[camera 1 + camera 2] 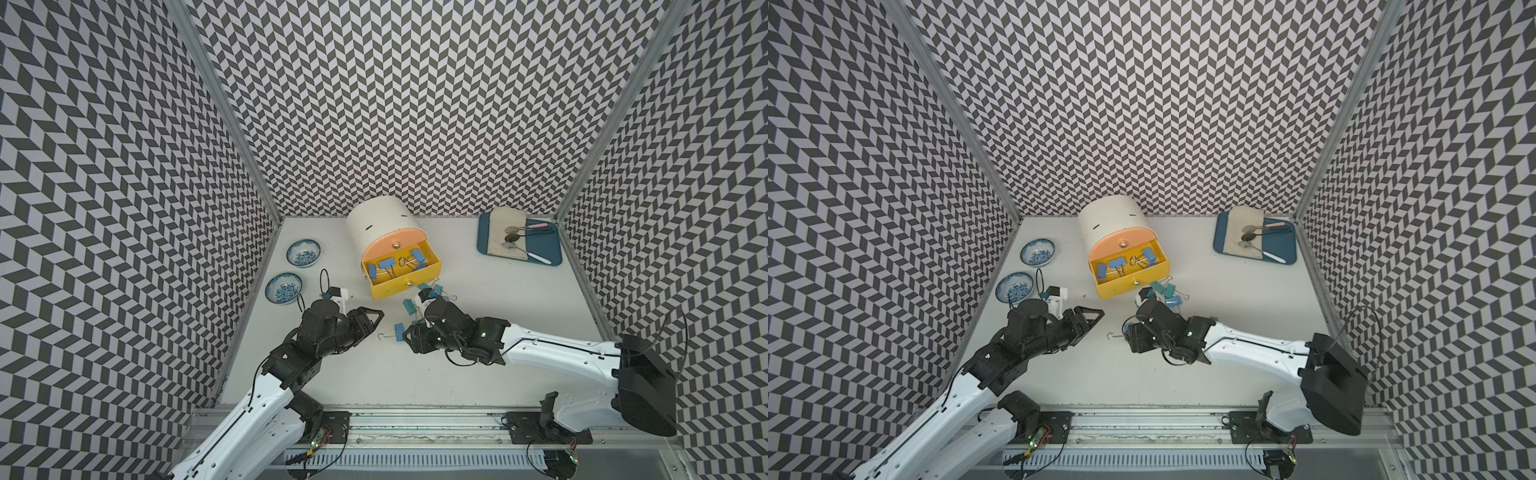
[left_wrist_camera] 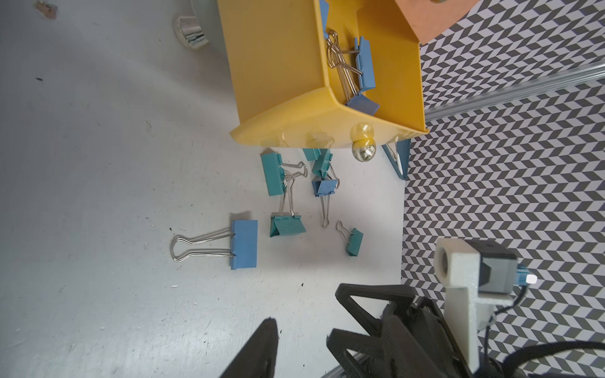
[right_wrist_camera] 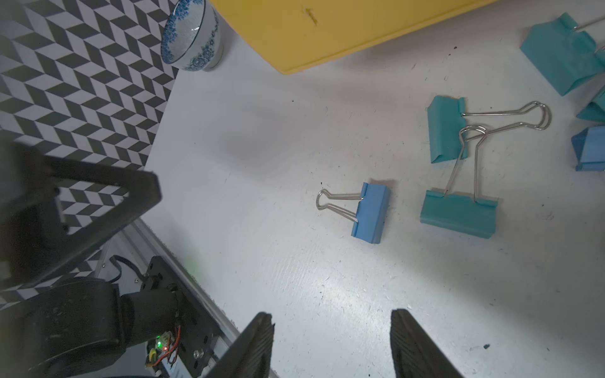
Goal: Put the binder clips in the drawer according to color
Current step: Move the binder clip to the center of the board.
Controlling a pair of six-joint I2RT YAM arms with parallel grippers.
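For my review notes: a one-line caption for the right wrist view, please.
Right gripper, jaws open, faces a blue binder clip on the table, teal clips and the yellow drawer beyond.

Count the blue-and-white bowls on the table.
2. The farther bowl sits by the left wall, left of the drawer cabinet. The nearer bowl lies just in front of the farther one, toward the robot. None seems hidden.
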